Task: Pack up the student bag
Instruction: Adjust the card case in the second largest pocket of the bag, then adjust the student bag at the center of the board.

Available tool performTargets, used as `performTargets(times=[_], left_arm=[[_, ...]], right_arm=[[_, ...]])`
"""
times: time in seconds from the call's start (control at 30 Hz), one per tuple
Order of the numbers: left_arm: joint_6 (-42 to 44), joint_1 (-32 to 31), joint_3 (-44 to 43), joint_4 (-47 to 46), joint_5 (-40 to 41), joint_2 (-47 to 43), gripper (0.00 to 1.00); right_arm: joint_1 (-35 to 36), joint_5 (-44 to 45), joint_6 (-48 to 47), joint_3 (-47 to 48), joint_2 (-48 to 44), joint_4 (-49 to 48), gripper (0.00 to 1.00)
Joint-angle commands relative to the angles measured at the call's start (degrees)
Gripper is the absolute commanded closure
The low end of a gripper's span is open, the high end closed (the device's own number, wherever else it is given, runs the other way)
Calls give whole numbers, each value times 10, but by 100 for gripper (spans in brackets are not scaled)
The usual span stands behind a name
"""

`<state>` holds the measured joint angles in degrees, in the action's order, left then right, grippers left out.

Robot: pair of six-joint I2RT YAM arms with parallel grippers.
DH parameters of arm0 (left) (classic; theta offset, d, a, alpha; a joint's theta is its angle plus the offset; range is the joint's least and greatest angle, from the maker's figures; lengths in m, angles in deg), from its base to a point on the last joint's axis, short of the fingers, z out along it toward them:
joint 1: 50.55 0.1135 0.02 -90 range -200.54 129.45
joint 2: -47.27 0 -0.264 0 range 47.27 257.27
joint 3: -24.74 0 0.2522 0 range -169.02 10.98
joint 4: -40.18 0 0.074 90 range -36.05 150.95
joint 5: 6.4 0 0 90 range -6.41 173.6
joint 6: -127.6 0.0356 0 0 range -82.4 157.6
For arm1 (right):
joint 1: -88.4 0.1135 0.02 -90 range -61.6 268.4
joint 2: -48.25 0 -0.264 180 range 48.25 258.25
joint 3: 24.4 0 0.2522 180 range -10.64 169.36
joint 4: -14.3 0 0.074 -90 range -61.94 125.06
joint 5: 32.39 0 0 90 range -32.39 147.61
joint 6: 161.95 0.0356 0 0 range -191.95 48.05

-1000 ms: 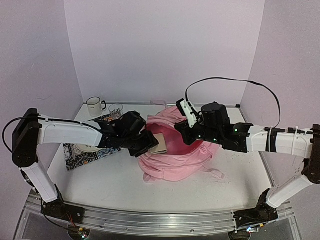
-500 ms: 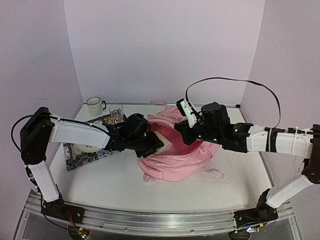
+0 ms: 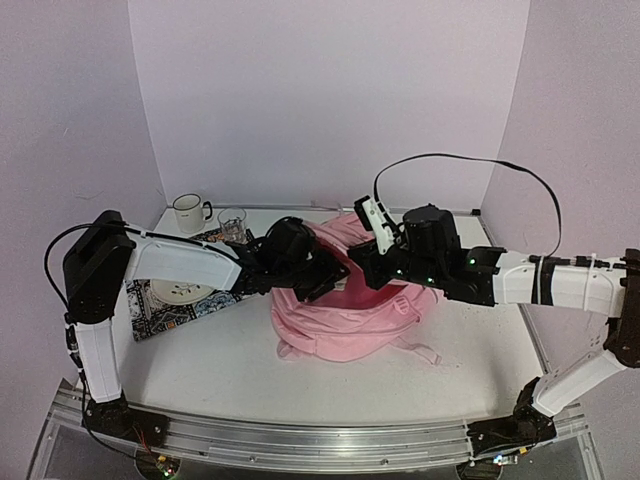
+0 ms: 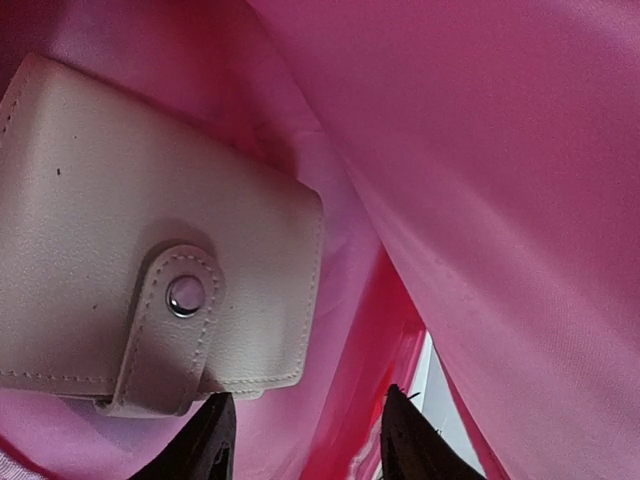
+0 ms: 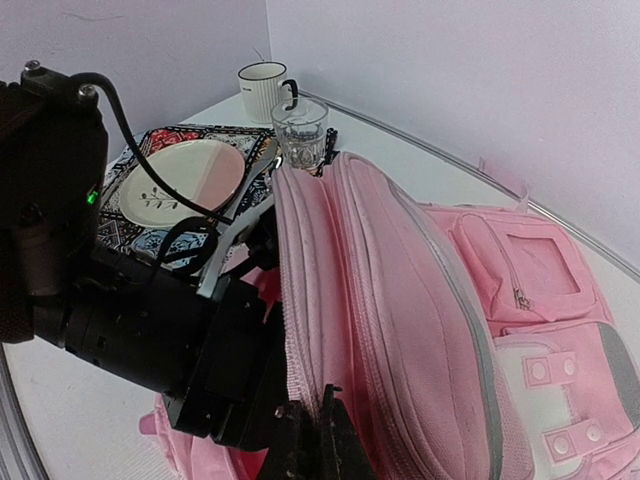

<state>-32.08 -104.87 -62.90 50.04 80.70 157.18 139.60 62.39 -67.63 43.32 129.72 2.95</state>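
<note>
The pink student bag (image 3: 350, 322) lies in the middle of the table with its main pocket open. My left gripper (image 3: 322, 278) reaches into that opening. In the left wrist view its fingers (image 4: 305, 412) stand apart and empty, just below a beige snap wallet (image 4: 150, 240) that lies on the pink lining (image 4: 500, 150). My right gripper (image 3: 362, 268) is shut on the bag's zip edge and holds it up; in the right wrist view the jaws (image 5: 318, 415) pinch the pink rim (image 5: 300, 330), with the left arm (image 5: 150, 320) beside them.
A white mug (image 3: 188, 212) and a clear glass (image 3: 232, 222) stand at the back left. A plate (image 3: 180, 292) sits on a patterned mat (image 3: 150, 310) left of the bag. They also show in the right wrist view: mug (image 5: 263, 88), glass (image 5: 300, 135), plate (image 5: 180, 180).
My left gripper has moved right, carrying the wallet into the bag's opening, and has let go of it there. The right gripper has held still on the rim.
</note>
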Motion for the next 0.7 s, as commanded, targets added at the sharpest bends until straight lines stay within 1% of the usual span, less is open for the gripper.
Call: performTargets(times=[0.0, 0.23, 0.33, 0.4, 0.47, 0.57, 0.67], left_arm=[[54, 0, -11, -52, 20, -38, 44], [102, 0, 99, -46, 24, -143, 22], [130, 2, 134, -25, 54, -193, 9], [149, 8, 146, 8, 71, -219, 3], [155, 25, 160, 35, 75, -243, 2], [162, 60, 192, 50, 71, -278, 2], [181, 90, 200, 63, 72, -295, 2]], right_arm=[[7, 3, 3, 0, -19, -56, 100], [7, 21, -6, -4, -13, -46, 100], [7, 24, -9, -8, -11, -35, 100], [7, 25, -10, -13, -11, -25, 100], [7, 24, -11, -18, -9, -10, 100], [7, 23, -7, -25, -3, 20, 100], [7, 25, 13, -43, -2, 38, 100]])
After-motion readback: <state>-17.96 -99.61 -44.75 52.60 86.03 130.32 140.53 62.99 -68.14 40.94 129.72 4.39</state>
